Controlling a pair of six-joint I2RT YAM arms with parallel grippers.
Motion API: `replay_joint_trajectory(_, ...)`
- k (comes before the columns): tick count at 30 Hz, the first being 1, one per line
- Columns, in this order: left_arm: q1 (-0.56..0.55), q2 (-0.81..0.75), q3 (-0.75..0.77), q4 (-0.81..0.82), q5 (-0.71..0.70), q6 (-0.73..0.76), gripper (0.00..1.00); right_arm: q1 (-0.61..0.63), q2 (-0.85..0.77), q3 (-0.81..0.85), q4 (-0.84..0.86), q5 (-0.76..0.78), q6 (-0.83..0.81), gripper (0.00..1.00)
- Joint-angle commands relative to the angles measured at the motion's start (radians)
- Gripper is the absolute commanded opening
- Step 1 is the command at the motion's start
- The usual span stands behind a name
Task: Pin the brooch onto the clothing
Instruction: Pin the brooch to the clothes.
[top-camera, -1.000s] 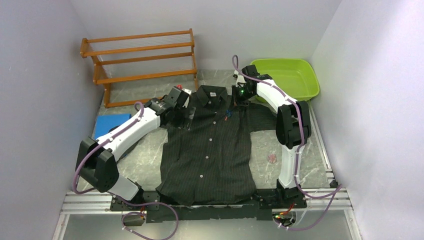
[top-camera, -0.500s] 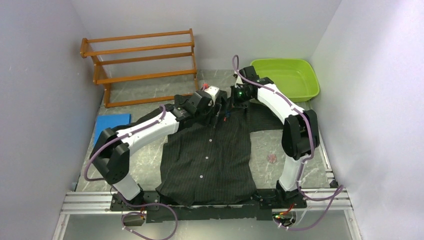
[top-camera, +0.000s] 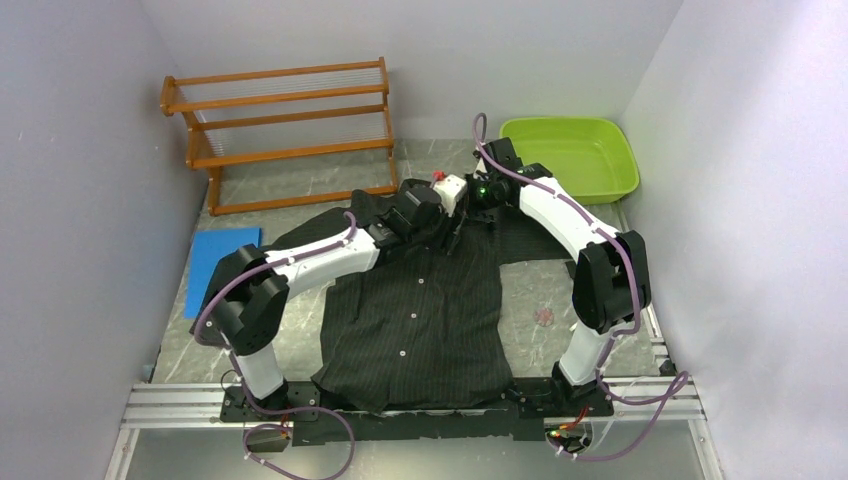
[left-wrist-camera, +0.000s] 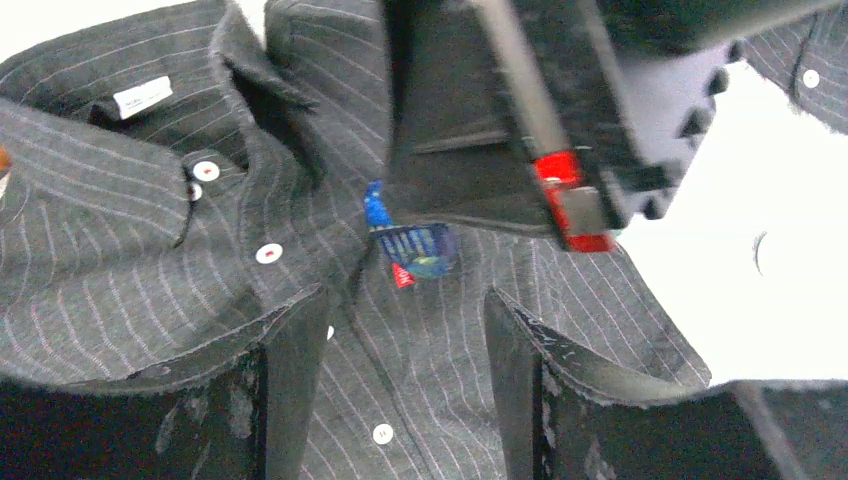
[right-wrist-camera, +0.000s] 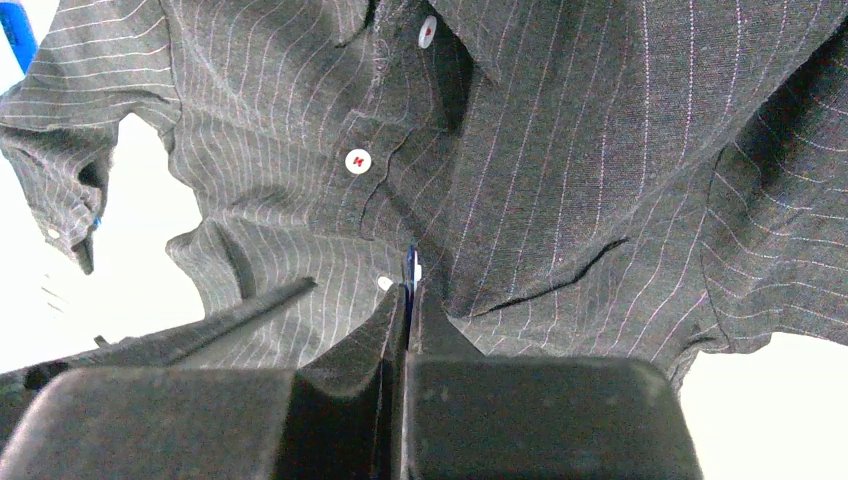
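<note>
Black right fingers (right-wrist-camera: 405, 325) are pressed together, pinching a small blue brooch (right-wrist-camera: 410, 262) at the chest of the shirt (top-camera: 415, 310), beside its white-buttoned placket. Spread and holding nothing, the left fingers (left-wrist-camera: 308, 320) point at the brooch from nearby. Pinstriped woven cloth lies flat on the grey marbled counter (top-camera: 530, 280), collar at the far end.

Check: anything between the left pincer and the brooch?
Only pinstriped shirt fabric, as the left wrist view shows. The left pincer stands open right below the brooch, which the shut right pincer holds.
</note>
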Motion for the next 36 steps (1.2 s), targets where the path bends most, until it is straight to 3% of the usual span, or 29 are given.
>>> replay_joint_trajectory(1, -0.033, 0.010, 0.000, 0.111, 0.011, 0.053, 0.65, 0.003, -0.033, 0.011, 0.012, 0.022, 0.019, 0.00)
replay_joint_trajectory(5, -0.039, 0.031, 0.012, 0.113, -0.024, 0.042, 0.72, 0.003, -0.036, 0.014, 0.012, 0.008, 0.017, 0.00)
replay_joint_trajectory(15, -0.048, 0.077, 0.025, 0.127, -0.071, 0.065, 0.57, 0.001, -0.041, 0.025, 0.007, -0.007, 0.026, 0.00)
replay_joint_trajectory(27, -0.052, 0.064, 0.008, 0.147, -0.083, 0.073, 0.20, -0.004, -0.018, 0.038, 0.008, -0.055, 0.007, 0.00)
replay_joint_trajectory(31, -0.053, 0.054, -0.001, 0.148, -0.094, 0.066, 0.07, -0.013, -0.018, 0.034, 0.022, -0.134, -0.015, 0.00)
replay_joint_trajectory(36, -0.052, 0.042, 0.000, 0.128, -0.111, 0.047, 0.03, -0.034, -0.046, -0.004, 0.080, -0.193, -0.019, 0.09)
